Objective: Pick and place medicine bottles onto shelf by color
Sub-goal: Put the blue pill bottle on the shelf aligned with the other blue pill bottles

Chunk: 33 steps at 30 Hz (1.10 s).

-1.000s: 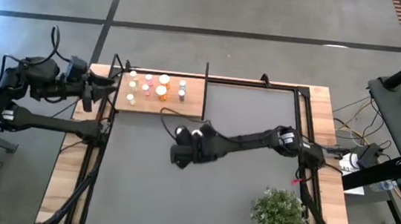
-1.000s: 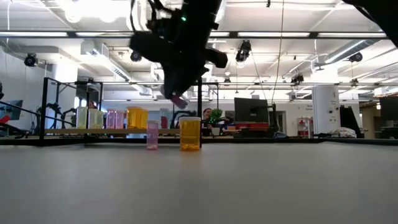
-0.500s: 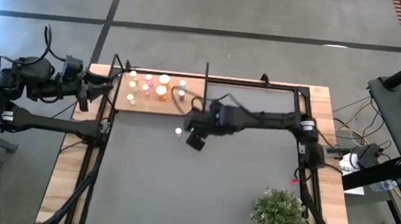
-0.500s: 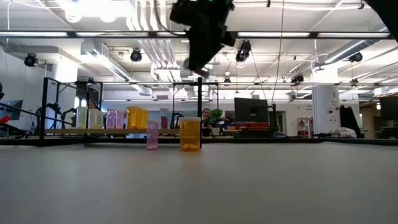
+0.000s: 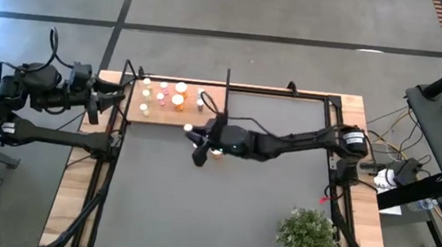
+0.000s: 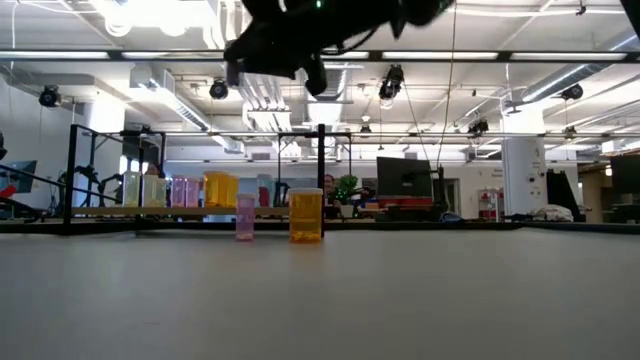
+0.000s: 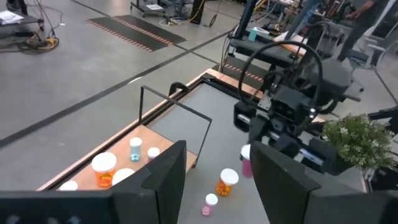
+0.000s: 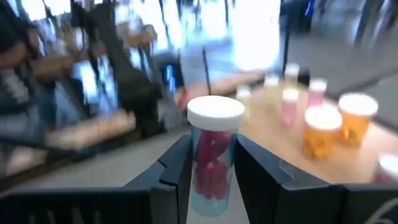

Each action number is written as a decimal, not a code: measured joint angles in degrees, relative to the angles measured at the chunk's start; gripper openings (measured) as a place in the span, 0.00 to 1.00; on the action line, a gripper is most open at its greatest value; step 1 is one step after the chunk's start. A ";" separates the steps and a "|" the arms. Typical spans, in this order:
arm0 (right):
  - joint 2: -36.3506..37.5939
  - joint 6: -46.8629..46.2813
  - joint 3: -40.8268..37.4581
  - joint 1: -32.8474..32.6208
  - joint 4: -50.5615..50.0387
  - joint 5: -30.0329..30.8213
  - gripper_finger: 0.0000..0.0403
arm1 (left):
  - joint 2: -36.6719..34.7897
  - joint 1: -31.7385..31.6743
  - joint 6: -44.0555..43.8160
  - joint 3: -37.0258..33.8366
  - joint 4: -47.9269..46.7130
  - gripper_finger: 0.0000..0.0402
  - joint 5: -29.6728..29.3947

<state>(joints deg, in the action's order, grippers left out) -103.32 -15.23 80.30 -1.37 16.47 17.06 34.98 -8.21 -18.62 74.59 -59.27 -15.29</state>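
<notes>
- Your right gripper (image 8: 208,171) pinches a clear bluish bottle (image 8: 212,155) with a white cap, held in the air just off the shelf's (image 5: 215,100) near edge.
- On the table beside it stand a small pink bottle (image 6: 245,217) and an orange bottle (image 6: 306,215) (the rest line the shelf).
- Your left gripper (image 5: 108,97) waits beyond the shelf's left edge, jaws partly spread on nothing.
- Bare tabletop (image 5: 220,214) stretches toward the plant (image 5: 306,238).

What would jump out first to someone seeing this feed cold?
The right claw, raised above the table just in front of the shelf, is shut on a clear bluish bottle with a white cap. Behind it, coloured bottles stand grouped on the shelf, and a bushy plant fills the table's near right corner.
</notes>
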 joint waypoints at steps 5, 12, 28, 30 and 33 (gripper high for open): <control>-3.54 3.97 -6.11 0.00 22.30 8.65 0.24 | -0.15 -0.04 1.49 0.00 0.00 0.40 0.02; -7.64 6.17 -5.83 -0.12 24.34 10.77 0.24 | -0.17 -0.02 1.51 0.00 0.17 0.40 0.02; -8.22 2.41 -14.30 -6.40 24.05 2.49 0.24 | 0.09 0.00 1.05 0.00 0.14 0.40 -0.15; -8.22 3.43 -16.43 -6.69 26.55 2.47 0.24 | 0.09 0.00 1.05 0.00 0.13 0.40 -0.15; -8.22 2.68 -20.48 -6.72 31.06 2.41 0.24 | 0.09 0.00 1.02 0.00 0.14 0.40 -0.17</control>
<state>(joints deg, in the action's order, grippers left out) -111.55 -12.55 59.82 -8.09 47.53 19.47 35.07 -8.21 -17.60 74.59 -59.13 -15.46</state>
